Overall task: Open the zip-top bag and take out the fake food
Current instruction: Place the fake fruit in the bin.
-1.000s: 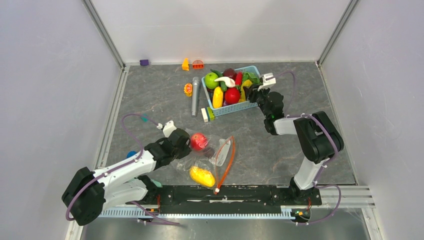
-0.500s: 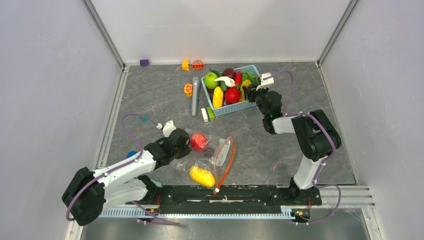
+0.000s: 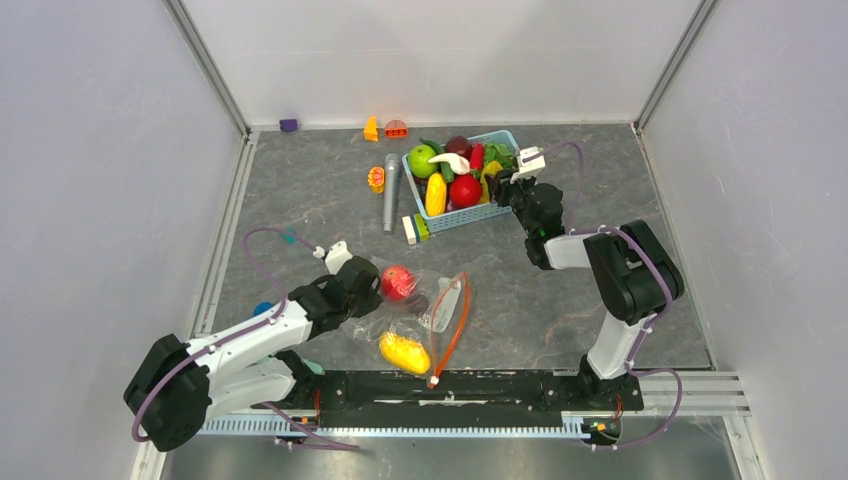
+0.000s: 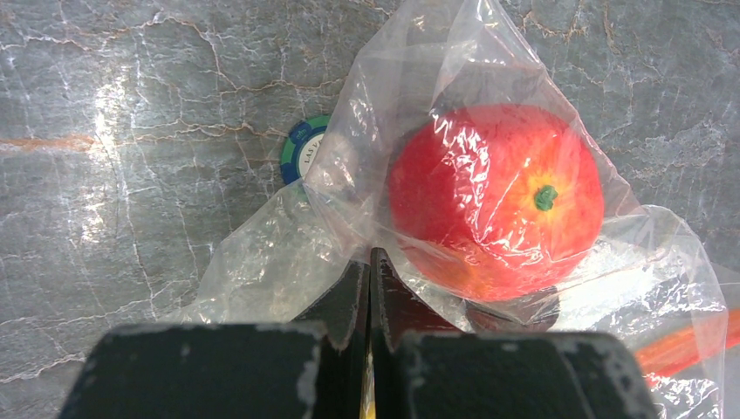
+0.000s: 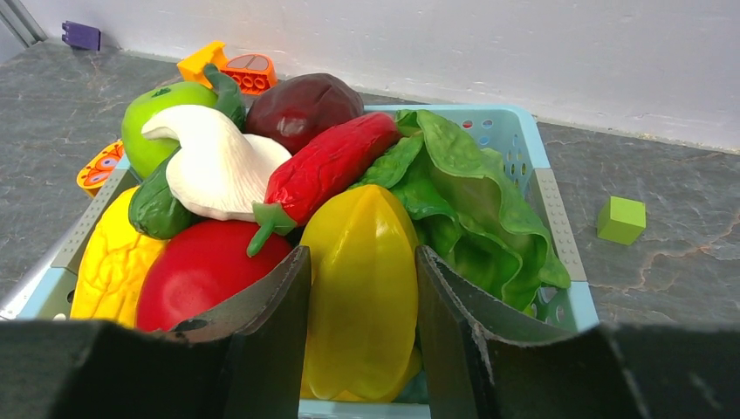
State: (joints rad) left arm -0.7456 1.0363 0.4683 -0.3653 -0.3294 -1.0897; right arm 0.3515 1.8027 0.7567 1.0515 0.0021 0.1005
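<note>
**Left gripper** [image 4: 370,262]: clenched. A fold of the zip-top bag [image 4: 436,70] is pinched between the fingertips.

**Zip-top bag:** it lies on the table [image 3: 300,200] close to the near edge, left of centre. The orange-red zip strip [image 3: 455,322] runs along the side of the bag turned away from the left gripper. Whether the zip is parted cannot be told.

**Bag contents:**
- A red round fruit [image 4: 495,196] with a small green stem mark sits inside the film, just beyond the pinched fold.
- A yellow-orange piece [image 3: 404,352] lies at the end of the bag nearest the table's near edge. Whether the film covers it cannot be told.

A blue-and-green poker chip [image 4: 301,144] rests on the table, partly under the bag's edge.

**Right gripper** [image 5: 362,262]: grasping a yellow ridged fruit [image 5: 358,196], with one finger against each side. The fruit stands in the light-blue basket [image 5: 543,188], which sits near the table's far edge, right of centre.

**Basket contents beside the grasped fruit:**
- a red tomato-like fruit [image 5: 196,271]
- a yellow-orange corn cob [image 5: 109,262]
- a white piece [image 5: 214,170]
- a red pepper [image 5: 327,166]
- a dark maroon fruit [image 5: 301,109]
- a green apple [image 5: 153,118]
- green lettuce [image 5: 462,201]

A green cube [image 5: 621,219] lies on the table beside the basket, apart from it. A grey cylinder [image 3: 391,192] lies on the basket's opposite side.
</note>
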